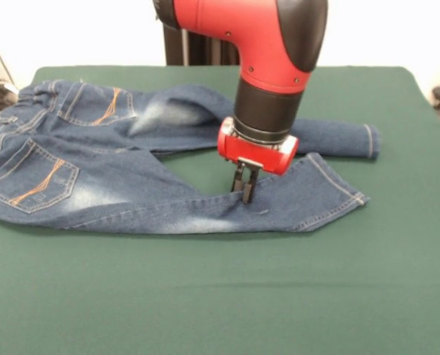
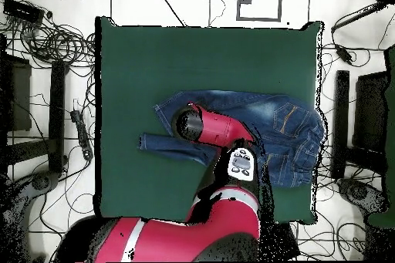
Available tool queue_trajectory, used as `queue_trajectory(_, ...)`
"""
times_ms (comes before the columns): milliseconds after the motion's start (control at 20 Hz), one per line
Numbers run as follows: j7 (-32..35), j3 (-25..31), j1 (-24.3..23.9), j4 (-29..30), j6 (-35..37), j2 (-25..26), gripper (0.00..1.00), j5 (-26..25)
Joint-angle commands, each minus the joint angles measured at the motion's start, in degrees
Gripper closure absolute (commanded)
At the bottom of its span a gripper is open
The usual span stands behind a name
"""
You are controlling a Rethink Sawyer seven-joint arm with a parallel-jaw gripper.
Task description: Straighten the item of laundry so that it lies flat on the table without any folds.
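One pair of jeans [image 1: 131,159] is lying on the green surface [image 1: 220,296], waistband toward the front view's left edge, its two legs spreading rightward. One gripper [image 1: 247,194] is pressing its fingers [image 1: 238,181], seemingly pinched nearly together, onto the nearer leg's upper edge.

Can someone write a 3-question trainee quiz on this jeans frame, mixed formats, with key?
1. True or false: the gripper hangs clear above the jeans.
2. Where do the fingertips meet the jeans? A) waistband B) inner edge of the leg nearer the front camera C) back pocket
3. Fill in: the waistband end lies at the ___ edge of the table in the front view.

Key: 1 false, its tips are down on the denim; 2 B; 3 left.
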Motion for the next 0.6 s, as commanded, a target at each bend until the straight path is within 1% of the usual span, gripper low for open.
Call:
queue_trajectory(50,10.00,4.61,1.95,0.19,-0.48,6.87,1.00,1.57)
queue_trajectory(250,11.06,5.03,2.50,1.18,3.56,4.20,1.00,3.09)
queue_trajectory(450,10.27,2.67,4.59,-1.81,11.22,2.57,1.00,3.04)
queue_trajectory(600,9.95,-0.53,6.15,-6.82,24.14,2.65,1.00,2.41)
